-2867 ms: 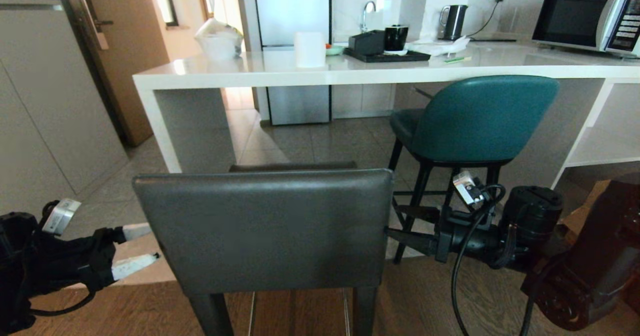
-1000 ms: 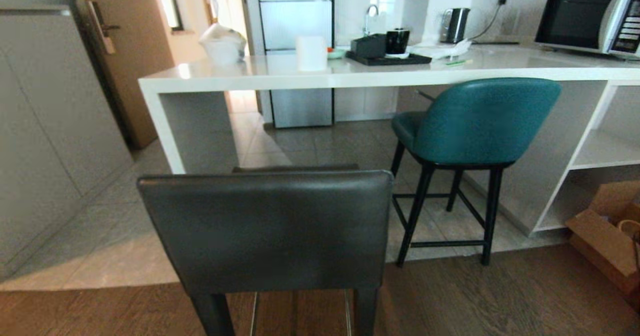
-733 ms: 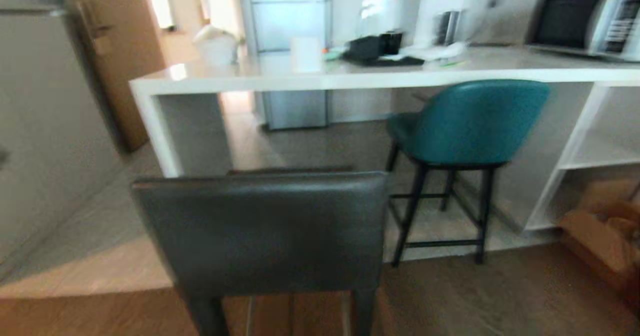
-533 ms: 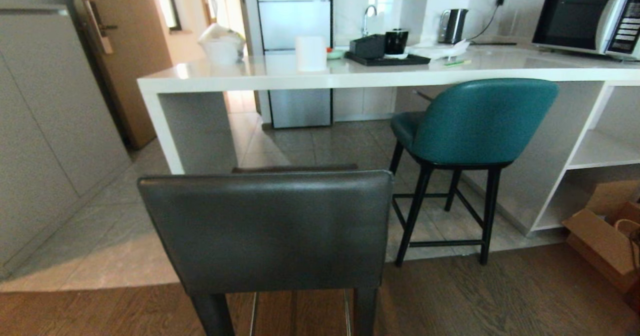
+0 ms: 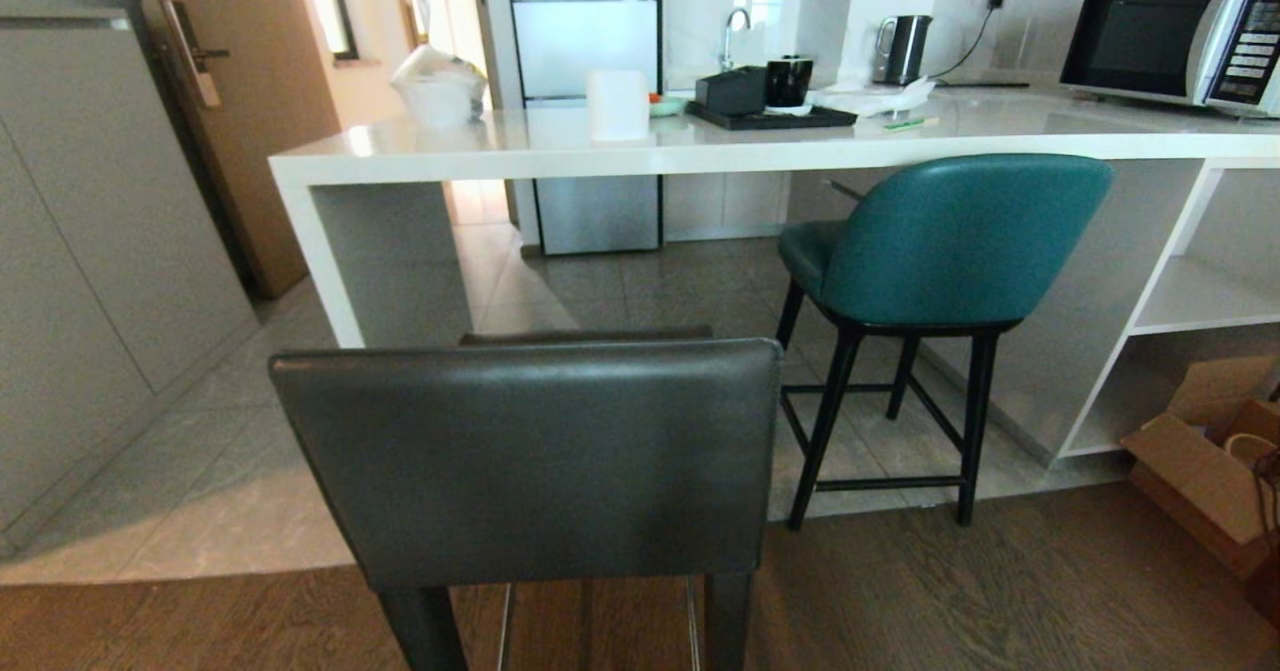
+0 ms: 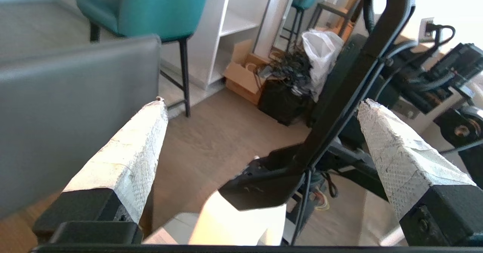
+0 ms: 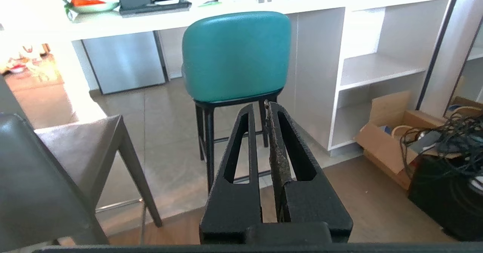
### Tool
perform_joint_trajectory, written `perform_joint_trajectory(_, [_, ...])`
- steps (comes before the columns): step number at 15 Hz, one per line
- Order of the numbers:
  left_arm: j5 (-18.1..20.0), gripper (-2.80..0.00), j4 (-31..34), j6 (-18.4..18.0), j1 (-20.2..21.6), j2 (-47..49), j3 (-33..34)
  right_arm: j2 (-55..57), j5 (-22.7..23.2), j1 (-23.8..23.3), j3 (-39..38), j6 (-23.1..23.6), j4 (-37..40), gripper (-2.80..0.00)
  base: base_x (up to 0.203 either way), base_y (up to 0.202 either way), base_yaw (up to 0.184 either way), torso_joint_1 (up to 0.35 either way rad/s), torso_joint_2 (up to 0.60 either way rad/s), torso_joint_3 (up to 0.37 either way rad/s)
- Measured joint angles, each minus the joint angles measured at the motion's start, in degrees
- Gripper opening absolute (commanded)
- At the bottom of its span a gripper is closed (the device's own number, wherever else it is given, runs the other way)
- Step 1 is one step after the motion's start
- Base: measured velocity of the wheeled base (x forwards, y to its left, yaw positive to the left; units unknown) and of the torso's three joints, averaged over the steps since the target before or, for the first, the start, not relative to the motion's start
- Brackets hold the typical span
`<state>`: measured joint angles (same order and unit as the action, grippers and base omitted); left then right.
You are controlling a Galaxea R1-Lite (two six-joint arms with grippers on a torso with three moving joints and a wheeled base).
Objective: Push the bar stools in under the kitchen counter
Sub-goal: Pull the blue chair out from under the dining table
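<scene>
The grey bar stool's square back (image 5: 530, 461) fills the near middle of the head view, well short of the kitchen counter (image 5: 700, 156). The teal bar stool (image 5: 960, 241) stands to the right with its seat partly under the counter's edge. Neither gripper shows in the head view. In the left wrist view my left gripper (image 6: 262, 104) is open and empty, with the grey back (image 6: 75, 106) beside one finger and my own frame past the other. In the right wrist view my right gripper (image 7: 258, 104) is nearly shut and points at the teal stool (image 7: 236, 53), with the grey stool (image 7: 34, 181) off to one side.
White open shelving (image 5: 1200, 291) closes the counter's right end, with a cardboard box (image 5: 1200, 461) on the floor beside it. A microwave (image 5: 1170, 31), a kettle (image 5: 905, 46), a black tray (image 5: 770, 111) and a paper roll (image 5: 617, 103) sit on top. A brown door (image 5: 240, 101) is at the far left.
Both arms, which flanked the grey stool's back earlier, have left the head view. The stools stand where they were; the view only shook briefly.
</scene>
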<state>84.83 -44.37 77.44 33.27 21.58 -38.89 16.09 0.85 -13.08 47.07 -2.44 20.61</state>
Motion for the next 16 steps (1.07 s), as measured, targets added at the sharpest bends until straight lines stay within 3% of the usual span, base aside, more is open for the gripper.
perform_joint_trajectory(8, [-0.1,0.0,0.1,0.3,-0.1,-0.1,-0.3,-0.4,0.2,0.1,-0.2,-1.1,0.0,-2.8,0.0,0.0,0.0,0.0,0.0,0.0])
perform_joint_trajectory(16, [-0.1,0.0,0.1,0.3,0.0,-0.2,-0.4,-0.3,3.3,0.2,-0.1,-1.8,0.0,-2.8,0.0,0.0,0.0,0.0,0.0,0.0])
